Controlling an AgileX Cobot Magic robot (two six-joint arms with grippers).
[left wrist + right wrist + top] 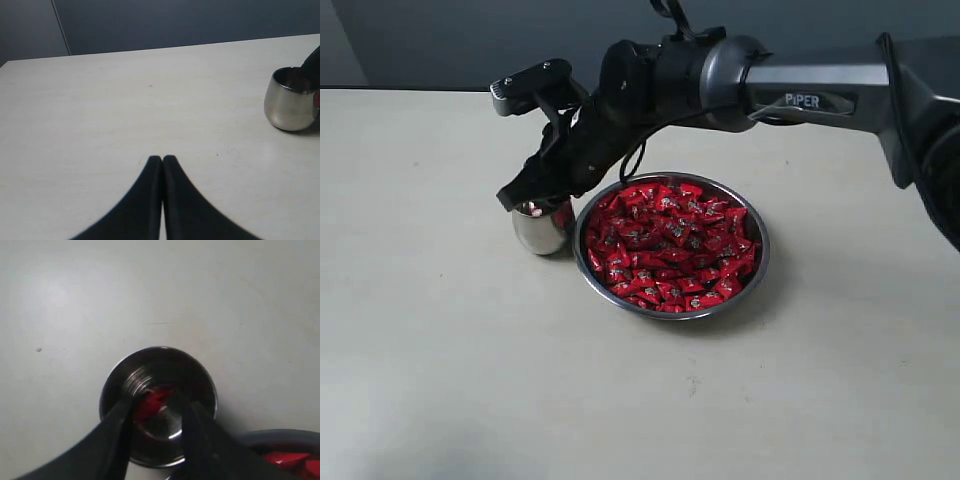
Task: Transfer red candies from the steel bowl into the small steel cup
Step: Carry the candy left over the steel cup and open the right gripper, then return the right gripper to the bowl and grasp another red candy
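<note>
The right gripper (535, 200) reaches across from the right and hangs over the cup (542, 228), its tips at the mouth; in the right wrist view its two dark fingers (115, 440) stand apart over the opening, with one red candy (152, 402) in the gap between them, inside the rim; the candy lies close to one finger and looks clear of the other, so the jaws read as parted rather than clamped, though whether the sweet touches a finger I cannot tell; the cup stands upright on the table (470, 380), just beside the bowl's (670, 312) left rim; the bowl is heaped with red candies (670, 245) right across; the left gripper (162, 159) has its fingers pressed together with nothing between them, well above bare table, well apart from the cup (290, 102) seen at the edge of its view.
</note>
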